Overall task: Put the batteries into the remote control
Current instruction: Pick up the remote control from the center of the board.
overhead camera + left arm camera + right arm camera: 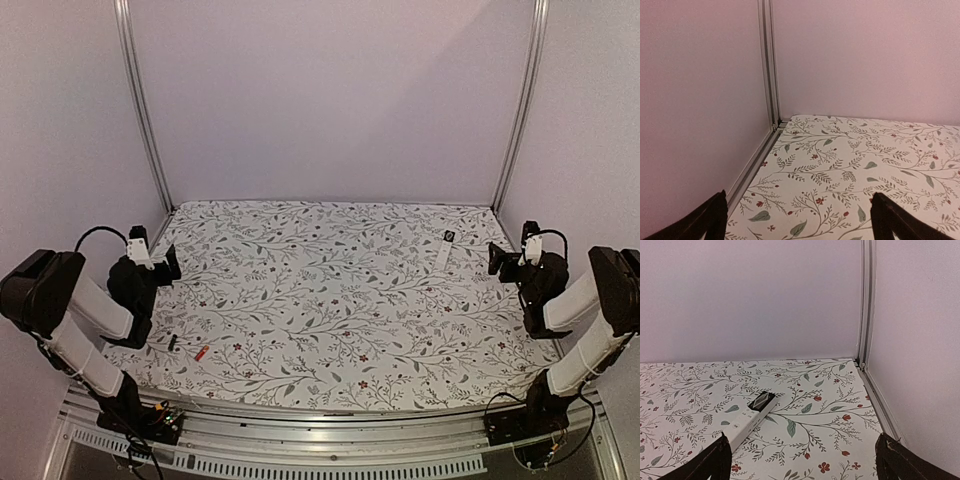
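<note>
Floral cloth (330,300) w/ flat white remote control (443,252) far R, 2 tiny cylindrical batteries (201,353) near L; left claw (797,200) & right claw (802,440) spread.

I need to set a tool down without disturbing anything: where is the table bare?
The table is bare across its middle, from far edge to near edge, bordered by the remote control at far right and the black battery and red-orange battery at near left. Tightest: beside the left gripper and right gripper at the two sides.

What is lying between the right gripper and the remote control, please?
Nothing: only bare cloth separates the right gripper from the remote. The top view shows this stretch, and the right wrist view agrees.
</note>
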Robot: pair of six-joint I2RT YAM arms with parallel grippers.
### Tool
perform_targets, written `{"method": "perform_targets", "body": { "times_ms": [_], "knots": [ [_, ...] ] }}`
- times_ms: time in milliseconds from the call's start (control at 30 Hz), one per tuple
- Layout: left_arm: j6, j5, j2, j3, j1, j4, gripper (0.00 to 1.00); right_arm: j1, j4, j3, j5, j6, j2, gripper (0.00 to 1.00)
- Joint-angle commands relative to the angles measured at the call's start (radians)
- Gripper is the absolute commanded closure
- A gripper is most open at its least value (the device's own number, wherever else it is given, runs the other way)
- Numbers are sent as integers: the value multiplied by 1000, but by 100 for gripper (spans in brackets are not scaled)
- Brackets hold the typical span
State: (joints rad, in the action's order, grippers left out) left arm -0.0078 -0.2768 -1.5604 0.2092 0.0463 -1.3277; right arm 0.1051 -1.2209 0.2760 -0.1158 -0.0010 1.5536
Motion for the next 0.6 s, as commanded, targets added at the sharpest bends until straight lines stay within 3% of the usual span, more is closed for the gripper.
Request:
{"method": "perform_targets", "body": {
  "times_ms": [0,200,333,400,567],
  "knots": [
    [11,6,-14,10,-13,-48,0,1,-28,-3,-13,-8,4,1],
    [10,11,-15,12,-14,-43,0,1,-9,-1,10,-8,-5,1],
    [11,32,-11,12,-24,-33,0,1,316,129,141,58,-155,1],
    [11,-15,10,7,-16,-48,0,1,434,193,85,94,-208,1],
    [-27,-222,184,114,32,270,0,-39,847,450,40,239,-221,2]
  ]
}}
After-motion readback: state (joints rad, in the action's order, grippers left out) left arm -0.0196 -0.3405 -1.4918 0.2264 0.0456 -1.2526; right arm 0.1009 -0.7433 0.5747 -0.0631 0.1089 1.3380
